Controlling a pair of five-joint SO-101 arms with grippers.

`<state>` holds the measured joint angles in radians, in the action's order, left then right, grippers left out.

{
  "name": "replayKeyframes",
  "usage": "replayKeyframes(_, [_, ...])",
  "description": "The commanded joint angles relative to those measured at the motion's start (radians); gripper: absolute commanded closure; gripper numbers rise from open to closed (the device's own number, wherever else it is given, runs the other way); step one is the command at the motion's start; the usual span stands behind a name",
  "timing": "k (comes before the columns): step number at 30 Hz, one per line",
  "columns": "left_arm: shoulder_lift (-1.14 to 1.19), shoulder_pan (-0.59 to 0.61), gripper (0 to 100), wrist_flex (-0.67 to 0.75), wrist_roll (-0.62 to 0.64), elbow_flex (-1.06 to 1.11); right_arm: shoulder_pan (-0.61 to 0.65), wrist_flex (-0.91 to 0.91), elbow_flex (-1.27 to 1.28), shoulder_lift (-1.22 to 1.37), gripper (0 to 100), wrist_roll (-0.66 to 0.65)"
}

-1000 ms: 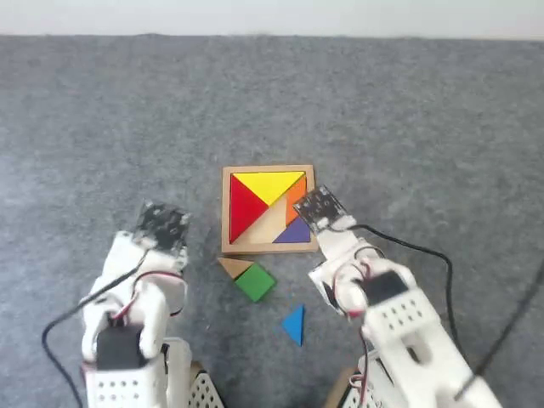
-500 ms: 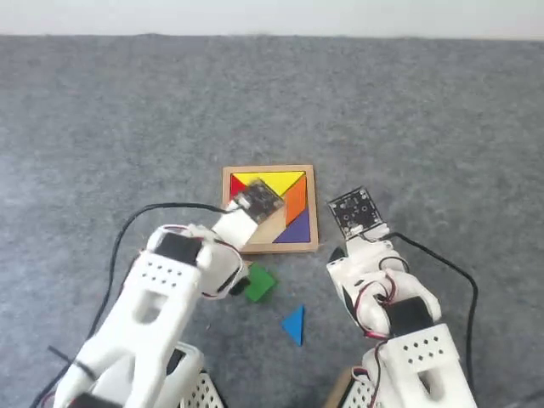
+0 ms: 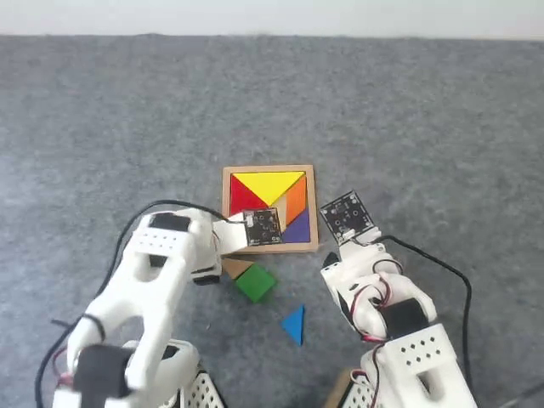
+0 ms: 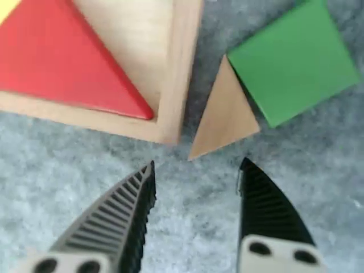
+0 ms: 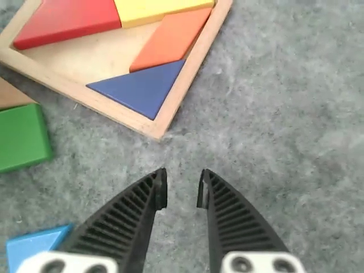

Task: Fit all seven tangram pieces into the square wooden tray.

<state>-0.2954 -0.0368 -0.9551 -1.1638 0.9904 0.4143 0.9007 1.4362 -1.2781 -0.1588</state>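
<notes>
The square wooden tray (image 3: 226,208) holds a red triangle (image 3: 244,208), a yellow triangle (image 3: 268,184), an orange parallelogram (image 3: 295,200) and a dark blue triangle (image 3: 297,230). Off its front-left corner lie a tan triangle (image 4: 223,116) and, touching it, a green square (image 4: 293,60). A small blue triangle (image 3: 293,324) lies nearer the arms. My left gripper (image 4: 198,170) is open just above the mat, its jaws either side of the tan triangle's tip. My right gripper (image 5: 182,181) is open by a narrow gap over the mat, off the tray's front-right corner (image 5: 156,132).
Grey felt covers the table (image 3: 425,110). The left arm (image 3: 161,263) reaches in from the lower left, with its camera board over the tray's front edge. The right arm (image 3: 382,297) stands right of the blue triangle. A pale wall edges the far side.
My left arm swung from its place at the left to the tray, then drew back to its front-left corner. My right arm shifted slightly away from the tray's right edge.
</notes>
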Motion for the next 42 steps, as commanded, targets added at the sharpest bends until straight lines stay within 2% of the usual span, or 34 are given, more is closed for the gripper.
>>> replayKeyframes(1, [0.044, 0.003, 77, -0.052, -0.032, -0.097, 0.007, -0.021, -0.011, -0.021, 89.0, -0.014])
replayKeyframes(4, [0.06, -0.017, 77, -0.063, 0.0, -0.111, 0.008, -0.022, -0.011, -0.022, 89.0, -0.014])
replayKeyframes(13, [0.069, -0.164, 77, -0.115, 0.296, -0.108, 0.008, -0.031, -0.011, -0.021, 89.0, -0.012])
replayKeyframes(17, [0.071, -0.176, 77, -0.114, 0.402, -0.108, 0.008, -0.031, -0.011, -0.022, 89.0, -0.009])
replayKeyframes(24, [0.084, -0.18, 82, -0.114, 0.69, -0.085, 0.008, -0.031, -0.011, -0.024, 89.0, -0.009])
replayKeyframes(34, [0.084, -0.175, 83, -0.117, 0.712, -0.082, 0.008, -0.033, -0.006, -0.025, 89.0, -0.012])
replayKeyframes(40, [0.086, -0.18, 98, -0.146, 0.804, -0.056, 0.008, -0.033, -0.006, -0.028, 89.0, -0.012])
replayKeyframes(42, [0.083, -0.18, 99, -0.144, 0.825, -0.039, 0.008, -0.033, -0.006, -0.028, 89.0, -0.012])
